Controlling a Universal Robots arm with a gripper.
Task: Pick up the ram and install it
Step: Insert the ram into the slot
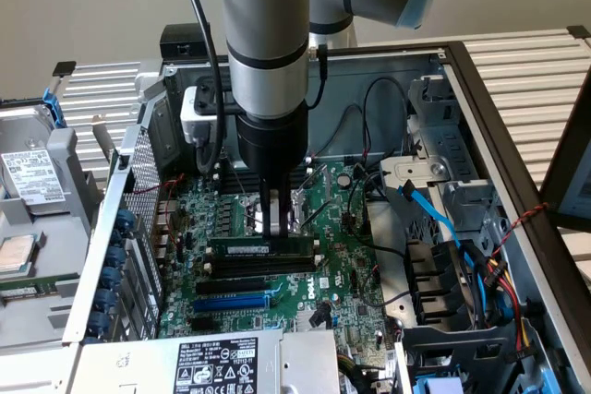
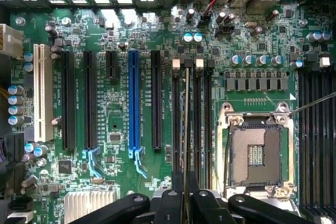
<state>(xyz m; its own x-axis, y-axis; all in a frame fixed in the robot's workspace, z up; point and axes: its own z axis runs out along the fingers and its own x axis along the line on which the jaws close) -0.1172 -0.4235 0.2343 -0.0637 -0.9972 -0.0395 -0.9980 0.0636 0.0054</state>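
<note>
Chassis walls (image 1: pixel 480 89) of an open desktop computer frame your exterior view, and inside them the green motherboard (image 1: pixel 342 256) lies flat and faces up. Your arm (image 1: pixel 268 34) comes straight down from the top centre of the frame, probably so that any push goes squarely into the board. Near the middle of the frame, long black slots (image 1: pixel 245 281) and a blue slot (image 1: pixel 231 302) lie in parallel rows that run from the exterior view's left to its right. The ram (image 1: pixel 242 248) sits just above the uppermost black slot, low against the board. It is a thin green stick with a white label, standing on its long edge. Its long axis runs from the exterior view's left to its right, in line with the slots, which suits a straight drop into one. You cannot tell whether it is fully seated. The gripper (image 1: pixel 275 223) is clenched on the ram's upper edge, near the middle of its length. That grip likely keeps the stick level and leaves its contact edge facing down. In the wrist view you see the ram (image 2: pixel 185 129) edge-on as a thin line reaching away from the gripper (image 2: pixel 185 195). It lies along the memory slots (image 2: pixel 201 124), between the blue slot (image 2: pixel 134 98) and the processor socket (image 2: pixel 257 153).
</note>
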